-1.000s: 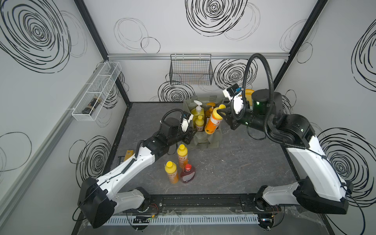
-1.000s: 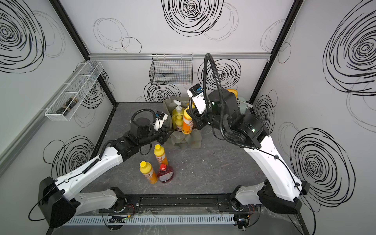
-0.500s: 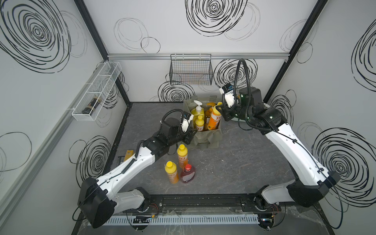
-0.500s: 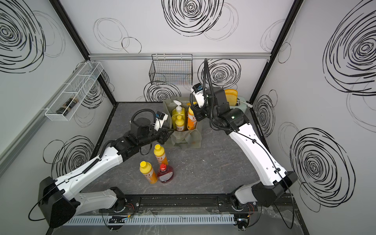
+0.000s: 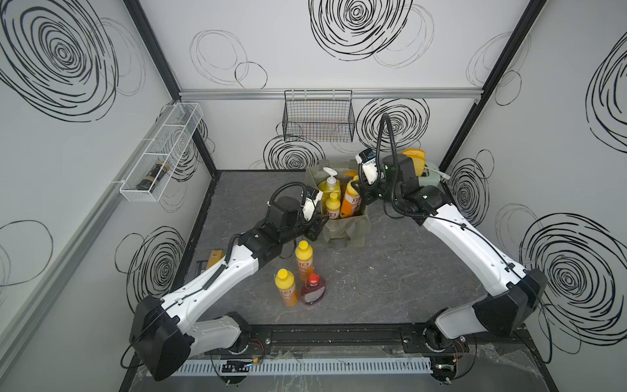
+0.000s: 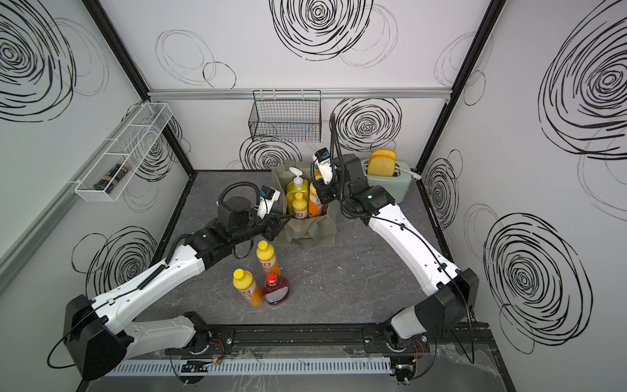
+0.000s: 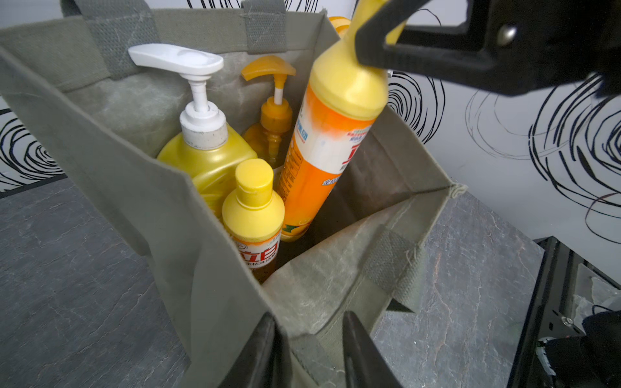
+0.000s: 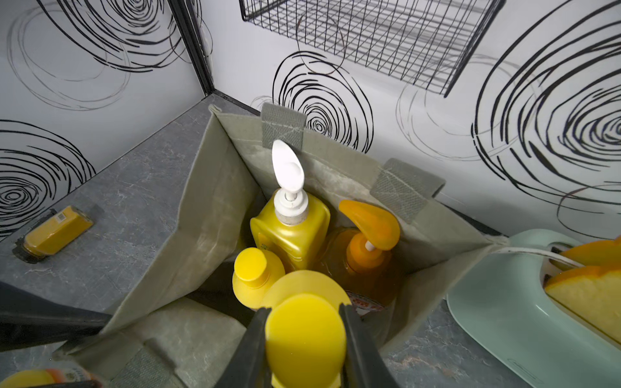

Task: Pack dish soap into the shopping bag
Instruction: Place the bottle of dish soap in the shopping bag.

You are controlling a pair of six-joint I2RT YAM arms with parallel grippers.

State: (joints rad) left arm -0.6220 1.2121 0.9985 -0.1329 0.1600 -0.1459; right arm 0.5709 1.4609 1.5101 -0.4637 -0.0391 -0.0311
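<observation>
Our right gripper [image 8: 304,339] is clamped on the yellow cap of a tilted orange bottle [image 7: 322,151], whose lower half sits inside the shopping bag [image 7: 134,201]; we cannot tell whether its base touches the bottom. Just below those jaws, in the bag, stand a small yellow-capped bottle [image 7: 253,208], a white-pump bottle [image 7: 208,158] and an orange-pump bottle [image 7: 268,131]. Our left gripper [image 7: 309,349] is part open at the rim of the bag's near wall. On our side of that gripper, on the table [image 5: 390,278], stand the nearer orange bottle [image 5: 303,259], the farther orange bottle [image 5: 286,286] and a red bottle [image 5: 314,290].
</observation>
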